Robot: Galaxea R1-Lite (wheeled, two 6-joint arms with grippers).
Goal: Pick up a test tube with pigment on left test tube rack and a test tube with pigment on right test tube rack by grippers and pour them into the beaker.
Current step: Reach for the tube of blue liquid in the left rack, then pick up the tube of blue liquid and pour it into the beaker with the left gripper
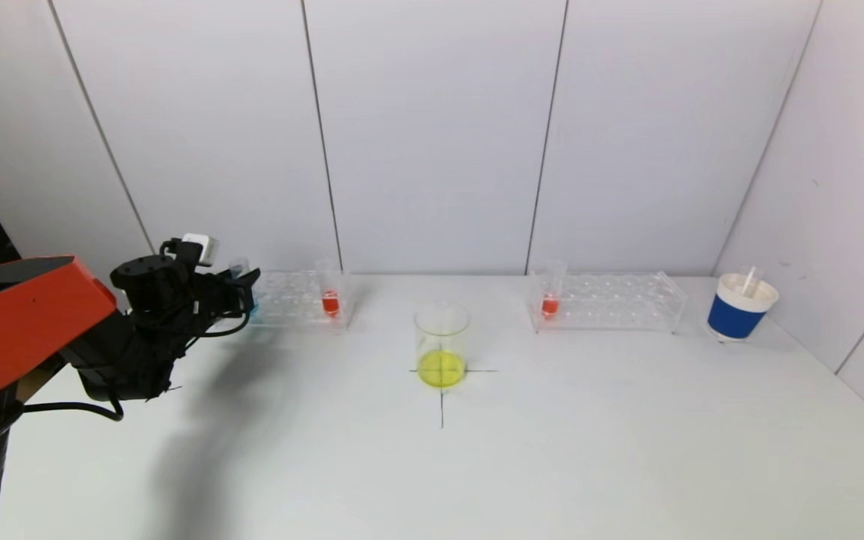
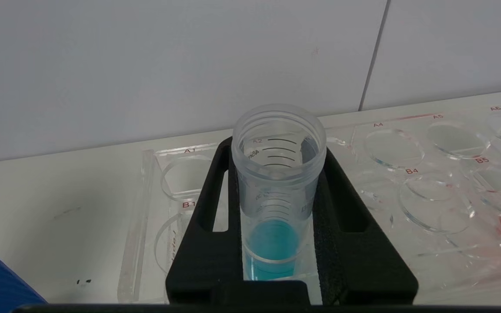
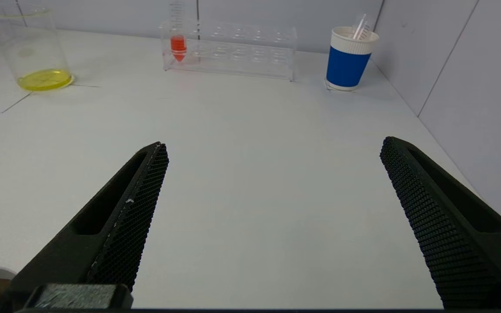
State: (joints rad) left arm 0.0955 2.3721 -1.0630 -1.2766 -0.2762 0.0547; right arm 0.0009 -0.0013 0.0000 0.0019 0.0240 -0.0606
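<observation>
Racks number two: left test tube rack [image 1: 293,298] holds a blue-pigment tube [image 2: 276,191], clamped by the left gripper [image 2: 276,226], and one red tube [image 1: 331,300]; right test tube rack [image 1: 608,300] holds one red. Beaker [image 1: 441,345] contains yellow liquid. Right gripper [image 3: 272,217] gapes empty.

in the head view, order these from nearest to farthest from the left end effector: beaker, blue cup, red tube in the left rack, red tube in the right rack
Measured from the left end effector, shut on the blue tube at the left rack's outer end:
1. Red tube in the left rack, just to its right.
2. Beaker, table centre.
3. Red tube in the right rack, right of centre.
4. Blue cup, far right.
</observation>
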